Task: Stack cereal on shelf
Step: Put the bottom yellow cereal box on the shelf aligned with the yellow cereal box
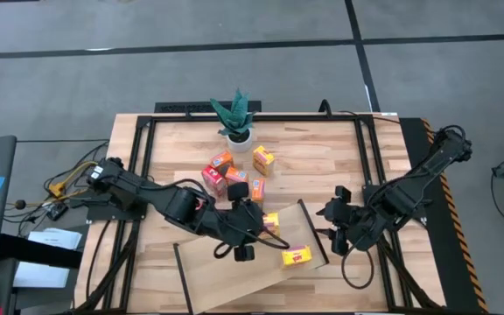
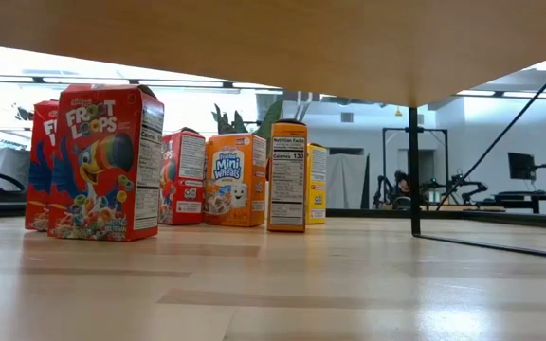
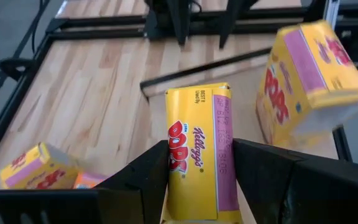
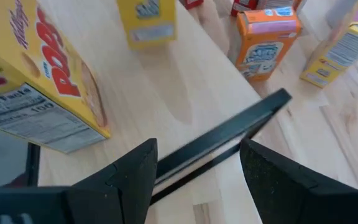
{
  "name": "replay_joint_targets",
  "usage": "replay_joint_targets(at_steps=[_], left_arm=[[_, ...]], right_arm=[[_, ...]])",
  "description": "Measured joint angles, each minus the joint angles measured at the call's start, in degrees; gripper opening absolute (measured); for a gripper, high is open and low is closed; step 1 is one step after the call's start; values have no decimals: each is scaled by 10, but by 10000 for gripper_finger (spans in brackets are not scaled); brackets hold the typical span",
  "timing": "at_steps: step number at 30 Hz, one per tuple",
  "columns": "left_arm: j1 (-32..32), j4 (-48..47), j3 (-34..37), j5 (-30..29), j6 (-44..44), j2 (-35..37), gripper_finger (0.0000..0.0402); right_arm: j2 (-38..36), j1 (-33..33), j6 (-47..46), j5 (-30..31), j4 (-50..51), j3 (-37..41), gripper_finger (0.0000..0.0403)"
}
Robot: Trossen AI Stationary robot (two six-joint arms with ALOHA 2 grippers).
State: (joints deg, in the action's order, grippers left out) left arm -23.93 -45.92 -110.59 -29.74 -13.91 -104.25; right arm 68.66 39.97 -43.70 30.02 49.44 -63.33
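My left gripper [image 1: 254, 227] [image 3: 197, 183] is over the near middle of the table, shut on a yellow Pops cereal box [image 1: 270, 221]. The shelf [image 1: 252, 276], a light-wood board with black rails, lies askew at the near edge, and the low view shows its underside [image 2: 282, 47]. A second yellow box [image 1: 296, 255] [image 3: 309, 74] [image 4: 42, 81] stands on the board. Several red, orange and yellow boxes [image 1: 234, 178] [image 2: 107, 161] stand upright on the tabletop. My right gripper [image 1: 331, 226] [image 4: 197, 168] is open, both fingers on the outer side of the shelf's right rail [image 4: 229, 146], with gaps showing. My left gripper pinches the yellow Pops box between its two fingers [image 3: 145, 177], one on each broad face, fingers lying along the box. The printed end with the date stamp faces the wrist. The gripper hides whether the box's lower end rests on anything.
A potted green plant [image 1: 236, 118] stands at the far middle of the table. Another yellow box [image 3: 36, 168] lies to one side of my left gripper. Black frame bars [image 1: 147, 157] border the tabletop. Bare wood lies on the far right part of the table [image 1: 322, 157].
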Motion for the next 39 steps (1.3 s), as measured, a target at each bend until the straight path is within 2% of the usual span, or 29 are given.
replay_joint_targets(at_steps=[11,15,27,39], left_arm=[[13,20,0,22,7,-19,159],[17,64,-1,35,19,-27,159],[22,70,0,56,42,-28,162],[30,71,0,69,26,-28,224]], right_arm=[[-5,-4,-9,-1,-19,0,255],[-5,-11,-13,-1,-19,0,255],[-5,-15,-14,-1,-19,0,255],[-5,-15,-14,-2,-20,0,255]])
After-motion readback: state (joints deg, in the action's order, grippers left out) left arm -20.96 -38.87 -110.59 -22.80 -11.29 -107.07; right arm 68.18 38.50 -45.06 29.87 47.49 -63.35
